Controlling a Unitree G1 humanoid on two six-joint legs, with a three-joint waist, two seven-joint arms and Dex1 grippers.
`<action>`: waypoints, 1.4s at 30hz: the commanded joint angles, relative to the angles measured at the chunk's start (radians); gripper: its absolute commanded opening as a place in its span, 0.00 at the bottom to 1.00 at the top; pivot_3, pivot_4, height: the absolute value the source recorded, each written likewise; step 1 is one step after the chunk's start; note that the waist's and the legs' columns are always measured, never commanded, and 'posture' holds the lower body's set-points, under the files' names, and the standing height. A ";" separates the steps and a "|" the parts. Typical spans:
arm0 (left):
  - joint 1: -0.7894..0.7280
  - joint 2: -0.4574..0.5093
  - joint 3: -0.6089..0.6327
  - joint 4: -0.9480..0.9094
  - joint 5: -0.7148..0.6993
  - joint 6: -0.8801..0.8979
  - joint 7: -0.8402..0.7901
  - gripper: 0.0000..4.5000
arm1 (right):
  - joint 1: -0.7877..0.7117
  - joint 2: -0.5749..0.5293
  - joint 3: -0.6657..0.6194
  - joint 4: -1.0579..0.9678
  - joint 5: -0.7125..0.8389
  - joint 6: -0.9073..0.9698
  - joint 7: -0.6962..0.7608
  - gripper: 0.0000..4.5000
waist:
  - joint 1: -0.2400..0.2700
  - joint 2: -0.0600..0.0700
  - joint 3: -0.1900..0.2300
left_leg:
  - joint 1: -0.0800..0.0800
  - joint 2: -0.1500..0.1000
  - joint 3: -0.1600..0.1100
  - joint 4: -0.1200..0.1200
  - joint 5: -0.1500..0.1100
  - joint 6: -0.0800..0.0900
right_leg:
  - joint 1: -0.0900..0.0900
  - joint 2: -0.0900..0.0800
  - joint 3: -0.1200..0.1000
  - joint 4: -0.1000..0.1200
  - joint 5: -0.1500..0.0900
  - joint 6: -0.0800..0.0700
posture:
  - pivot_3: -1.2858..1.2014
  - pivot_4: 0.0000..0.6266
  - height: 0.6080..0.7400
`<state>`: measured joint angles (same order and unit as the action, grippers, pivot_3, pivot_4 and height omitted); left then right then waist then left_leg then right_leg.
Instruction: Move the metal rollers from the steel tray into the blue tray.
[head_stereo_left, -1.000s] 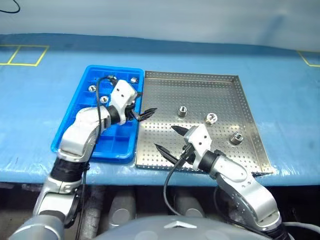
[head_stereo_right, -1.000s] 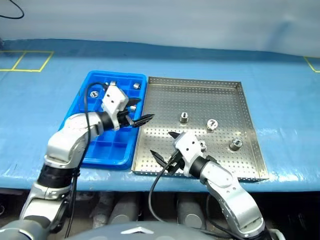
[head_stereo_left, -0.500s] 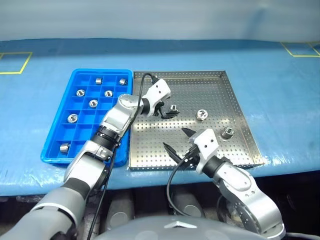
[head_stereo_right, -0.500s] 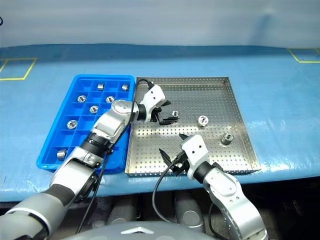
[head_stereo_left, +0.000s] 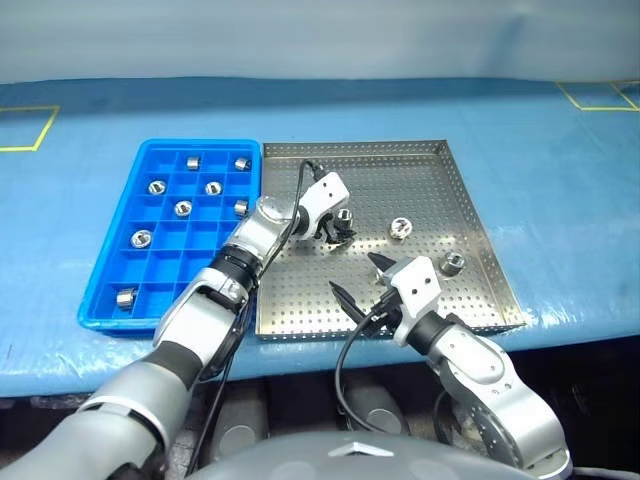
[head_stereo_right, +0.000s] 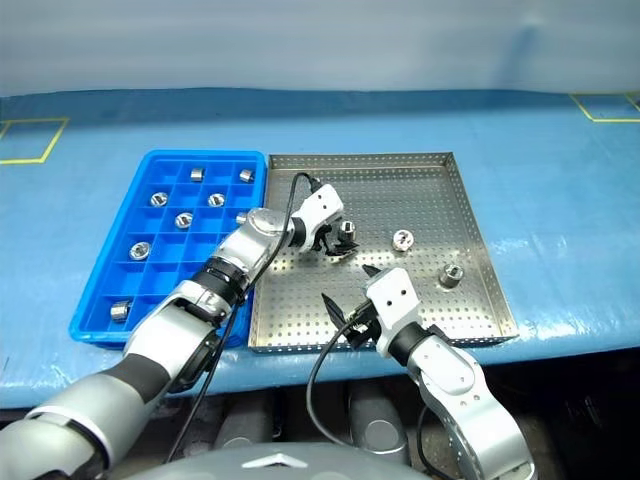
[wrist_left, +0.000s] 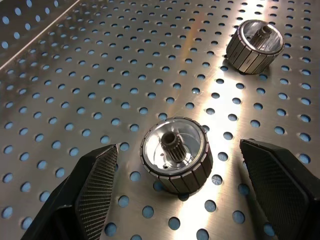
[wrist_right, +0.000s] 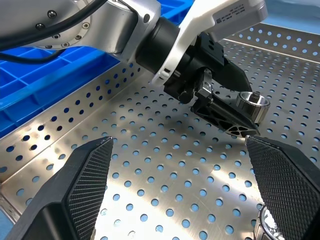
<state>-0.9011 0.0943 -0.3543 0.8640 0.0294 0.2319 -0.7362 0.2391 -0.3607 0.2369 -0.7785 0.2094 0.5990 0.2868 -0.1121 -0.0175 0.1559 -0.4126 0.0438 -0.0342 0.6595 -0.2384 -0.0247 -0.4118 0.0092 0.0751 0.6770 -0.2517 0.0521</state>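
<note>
Right, steel tray (head_stereo_left: 470, 215) — four metal rollers (head_stereo_left: 398, 228) left, blue tray (head_stereo_left: 120, 250) at its 9 o'clock. Left gripper (wrist_left: 182, 195) spread astride one roller, untouched; right gripper (wrist_right: 185, 190) spread, idle. Rollers look hard, slick, dense — pinch the ribbed sides.

The steel tray's (head_stereo_left: 470, 215) far half lies bare, open to a reach. Mid-tray the left gripper (head_stereo_left: 335, 228) straddles one roller (head_stereo_left: 343, 217); three rollers (head_stereo_left: 400, 228) (head_stereo_left: 453, 264) stand rightward. The right gripper (head_stereo_left: 362, 285) blocks the near edge.
</note>
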 joint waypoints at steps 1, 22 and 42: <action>-0.033 -0.007 0.038 -0.007 0.002 -0.028 0.002 0.69 | -0.009 0.003 -0.011 -0.042 0.000 -0.021 0.001 1.00 | -0.005 0.000 0.000 | 0.000 0.000 0.000 0.000 0.000 0.000 | 0.000 0.000 0.000 0.000 0.000 0.000 | 0.45 0.24 1.00; 0.377 0.251 0.338 -1.050 -0.134 0.378 0.138 0.39 | -0.087 0.021 0.033 0.018 0.021 -0.017 0.053 1.00 | 0.016 0.001 0.000 | 0.002 0.001 0.000 -0.001 0.000 0.000 | 0.000 0.000 0.001 0.002 0.000 0.000 | 0.51 0.24 1.00; 0.615 0.321 0.390 -1.197 -0.122 0.631 0.337 0.39 | -0.215 0.035 0.086 0.108 0.039 -0.016 0.134 1.00 | 0.121 0.000 0.000 | 0.001 0.001 -0.001 0.001 0.001 -0.001 | 0.001 -0.001 -0.002 0.001 0.000 -0.001 | 0.55 0.24 1.00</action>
<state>-0.2788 0.4106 0.0358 -0.3325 -0.0959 0.8653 -0.4095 0.0235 -0.3275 0.3271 -0.6407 0.2416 0.5983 0.4188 0.0094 -0.0170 0.1563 -0.4111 0.0449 -0.0355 0.6601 -0.2378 -0.0256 -0.4106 0.0087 0.0728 0.6784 -0.2516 0.0512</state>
